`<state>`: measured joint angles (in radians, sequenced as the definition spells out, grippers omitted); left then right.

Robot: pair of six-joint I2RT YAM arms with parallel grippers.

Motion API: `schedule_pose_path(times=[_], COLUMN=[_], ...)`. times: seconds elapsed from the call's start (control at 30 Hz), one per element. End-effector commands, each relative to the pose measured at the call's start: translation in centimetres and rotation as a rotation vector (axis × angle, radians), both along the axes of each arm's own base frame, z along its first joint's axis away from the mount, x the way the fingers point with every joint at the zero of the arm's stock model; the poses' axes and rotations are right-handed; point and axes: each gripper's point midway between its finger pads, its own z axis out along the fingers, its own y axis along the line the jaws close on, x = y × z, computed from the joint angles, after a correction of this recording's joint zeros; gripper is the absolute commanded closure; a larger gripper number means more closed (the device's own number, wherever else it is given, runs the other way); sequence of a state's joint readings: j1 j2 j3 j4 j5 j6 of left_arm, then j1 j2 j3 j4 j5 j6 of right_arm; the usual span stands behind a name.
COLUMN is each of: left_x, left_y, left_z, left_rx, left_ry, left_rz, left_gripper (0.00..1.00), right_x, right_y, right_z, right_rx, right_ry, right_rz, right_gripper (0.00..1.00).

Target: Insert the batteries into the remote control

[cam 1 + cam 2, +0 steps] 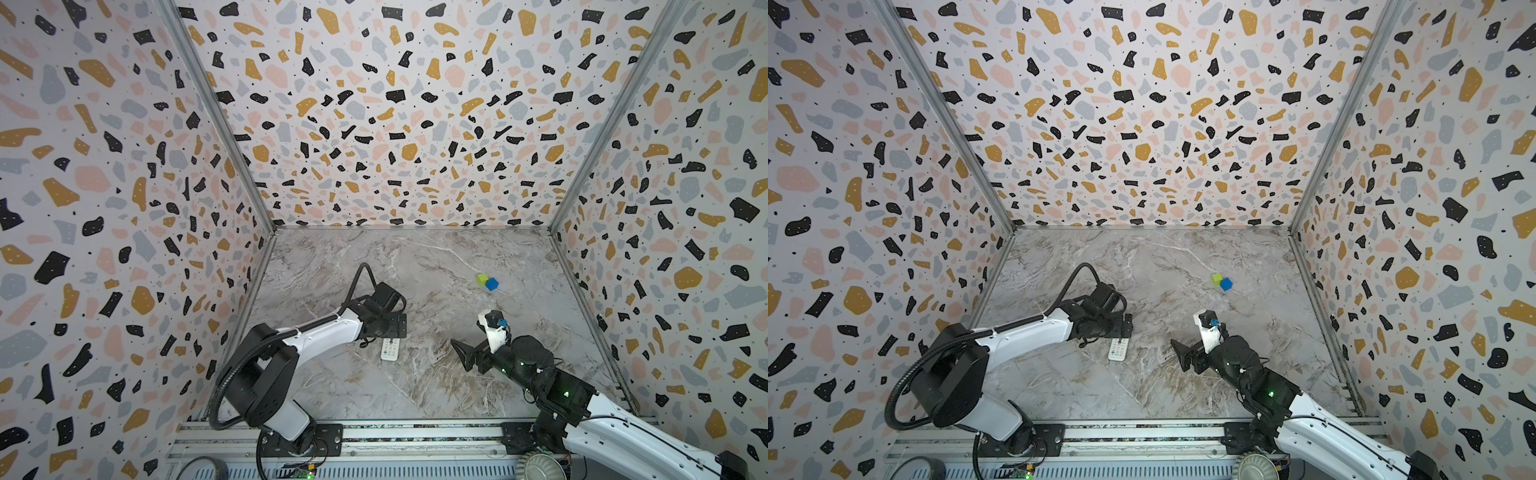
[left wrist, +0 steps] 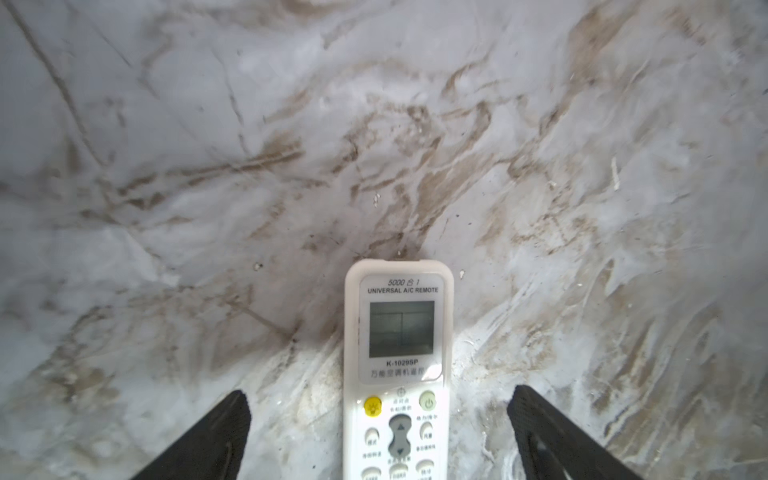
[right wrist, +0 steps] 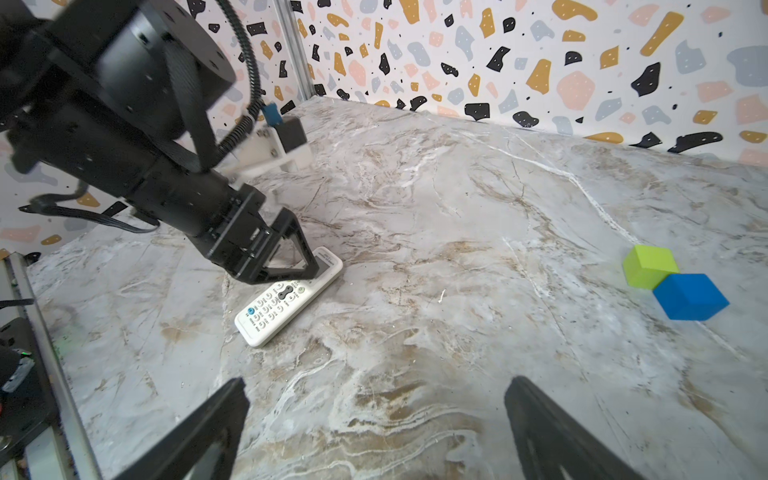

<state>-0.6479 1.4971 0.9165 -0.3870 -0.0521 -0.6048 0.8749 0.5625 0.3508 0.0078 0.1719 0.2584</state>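
The white remote control (image 2: 397, 374) lies flat on the marble table, buttons and small grey screen facing up. It also shows in both top views (image 1: 390, 350) (image 1: 1118, 350). My left gripper (image 2: 379, 401) hangs over its screen end, open; its dark fingers (image 2: 232, 415) stand either side of the remote with a clear gap to it. In the right wrist view the left gripper (image 3: 311, 270) hides part of the remote (image 3: 286, 301). My right gripper (image 3: 377, 386) is open over bare marble, right of the remote (image 1: 461, 355). The batteries are out of view.
A green cube (image 1: 482, 279) and a blue cube (image 1: 492, 284) touch each other further back on the right. Patterned walls close the table on three sides. A metal rail (image 1: 415, 432) carrying both arm bases runs along the front edge.
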Motion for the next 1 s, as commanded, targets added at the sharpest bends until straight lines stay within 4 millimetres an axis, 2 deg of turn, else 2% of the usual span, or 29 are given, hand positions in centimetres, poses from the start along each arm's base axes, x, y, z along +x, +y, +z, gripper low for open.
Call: schedule_pose_path(times=[0.0,0.07,0.2,0.3,0.4,0.47,0.57,0.7,0.87,0.97], left_x=[1.9,2.7,3.5,3.3,3.2,3.1,3.1,2.9,2.8,2.9], left_y=[2.2,4.8,11.7,16.3,19.6,21.0,22.6,24.2,24.6,24.7], left_z=[4.6,6.8,11.1,12.8,13.5,13.1,12.5,12.1,11.4,11.1], left_rx=[-0.037,-0.016,0.106,0.116,0.121,0.191,0.271,0.317,0.34,0.373], left_ry=[-0.148,-0.257,-0.504,-0.605,-0.671,-0.689,-0.692,-0.756,-0.881,-0.926], left_rz=[0.049,0.11,0.295,0.467,0.606,0.644,0.697,0.774,0.769,0.759], left_gripper=[0.0,0.01,0.01,0.01,0.01,0.0,0.0,0.01,0.01,0.01], right_x=[1.2,2.0,4.2,5.9,7.5,8.0,8.5,8.5,9.8,10.4], right_y=[-1.4,-2.4,-5.7,-8.4,-12.5,-15.1,-16.8,-18.4,-19.6,-19.3], right_z=[1.8,1.7,1.4,1.7,1.2,0.6,-0.1,-0.5,-2.4,-3.4], right_rx=[-0.027,-0.061,-0.12,-0.118,-0.085,-0.07,-0.111,-0.105,-0.105,-0.116], right_ry=[-0.048,-0.061,-0.092,-0.128,-0.154,-0.179,-0.228,-0.347,-0.306,-0.302], right_rz=[-0.091,-0.154,-0.326,-0.437,-0.624,-0.728,-0.741,-0.759,-0.749,-0.726], right_gripper=[0.01,0.01,0.01,0.01,0.01,0.01,0.01,0.01,0.01,0.01])
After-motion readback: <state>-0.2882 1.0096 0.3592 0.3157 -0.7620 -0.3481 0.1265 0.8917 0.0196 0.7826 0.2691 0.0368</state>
